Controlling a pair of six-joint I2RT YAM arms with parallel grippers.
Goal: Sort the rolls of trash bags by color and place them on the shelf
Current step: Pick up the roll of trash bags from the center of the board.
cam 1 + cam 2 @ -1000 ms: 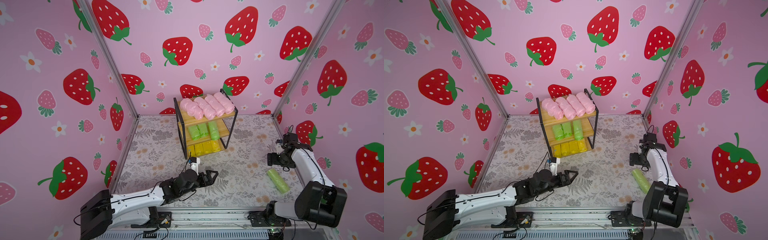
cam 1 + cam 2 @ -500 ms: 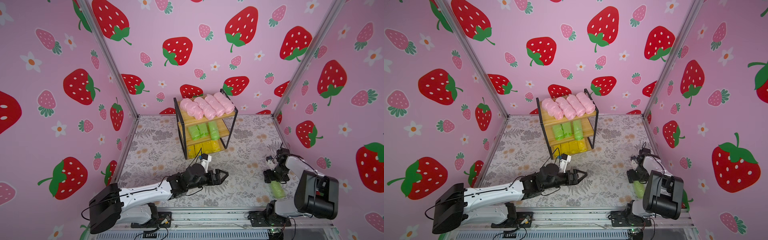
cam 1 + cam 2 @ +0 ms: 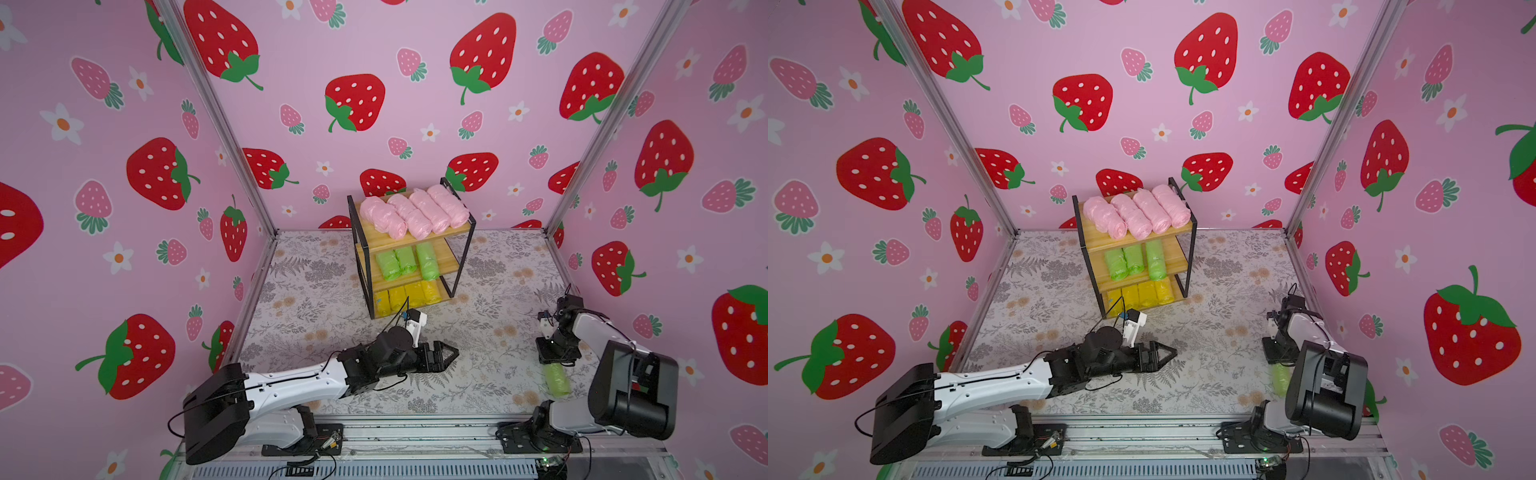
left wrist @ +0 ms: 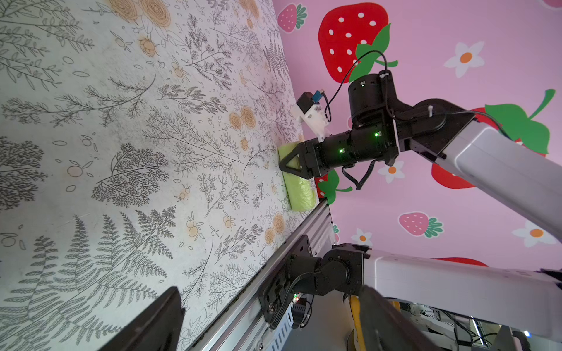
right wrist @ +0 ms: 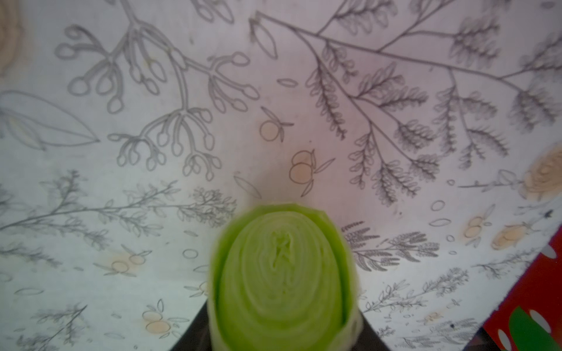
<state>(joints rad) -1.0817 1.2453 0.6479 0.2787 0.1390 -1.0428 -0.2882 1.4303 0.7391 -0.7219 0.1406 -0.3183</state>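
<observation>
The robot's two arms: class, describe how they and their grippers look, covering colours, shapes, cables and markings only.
Both the left arm and right arm have white link shells between black cylindrical joints. The left gripper and right gripper are black with hollow triangular fingers. Each wrist carries a white camera bracket, fed by thin black cables. Small green lights glow on the right wrist.

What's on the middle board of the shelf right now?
Three green rolls lie side by side on the middle board, bare wood beside them. The top board hides its back part. The fourth green roll is off the shelf, between the right gripper's jaws.
</observation>
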